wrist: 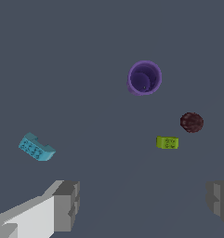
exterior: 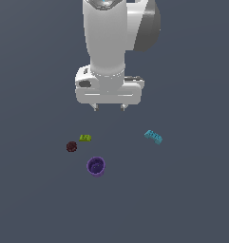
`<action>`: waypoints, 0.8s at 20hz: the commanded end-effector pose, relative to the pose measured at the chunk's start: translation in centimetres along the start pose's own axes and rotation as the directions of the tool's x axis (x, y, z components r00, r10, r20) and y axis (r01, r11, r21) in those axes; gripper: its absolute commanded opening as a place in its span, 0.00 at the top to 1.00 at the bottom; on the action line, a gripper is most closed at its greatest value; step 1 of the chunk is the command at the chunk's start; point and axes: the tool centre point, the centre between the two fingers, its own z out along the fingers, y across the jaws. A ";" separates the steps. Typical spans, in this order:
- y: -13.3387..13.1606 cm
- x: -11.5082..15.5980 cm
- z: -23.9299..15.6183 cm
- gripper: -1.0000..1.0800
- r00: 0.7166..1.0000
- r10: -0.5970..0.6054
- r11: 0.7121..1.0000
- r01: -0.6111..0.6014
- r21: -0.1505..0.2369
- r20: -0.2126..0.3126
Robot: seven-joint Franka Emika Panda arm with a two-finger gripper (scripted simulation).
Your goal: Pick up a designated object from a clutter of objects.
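Four items lay scattered | cyan brick [exterior: 153, 136] sat alone, 3 o'clock of purple cup [exterior: 96, 166], clear for approach | gripper [exterior: 109, 107] hung above, jaws wide, holding nothing.

A flat, dark slate-grey surface [exterior: 192, 199] is filling the whole exterior view, with no wall, window or furniture showing. Even, diffuse light is falling across it, leaving only faint soft shadows. The wrist view is showing the same plain grey ground.
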 end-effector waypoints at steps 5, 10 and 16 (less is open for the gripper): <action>0.1 0.0 -0.1 0.04 1.000 -0.006 1.000 0.006 0.003 0.002; 0.4 -0.2 -0.4 0.04 1.000 -0.015 1.000 0.015 0.013 0.009; 0.3 -0.2 -0.3 0.04 1.000 -0.019 1.000 0.019 0.012 0.009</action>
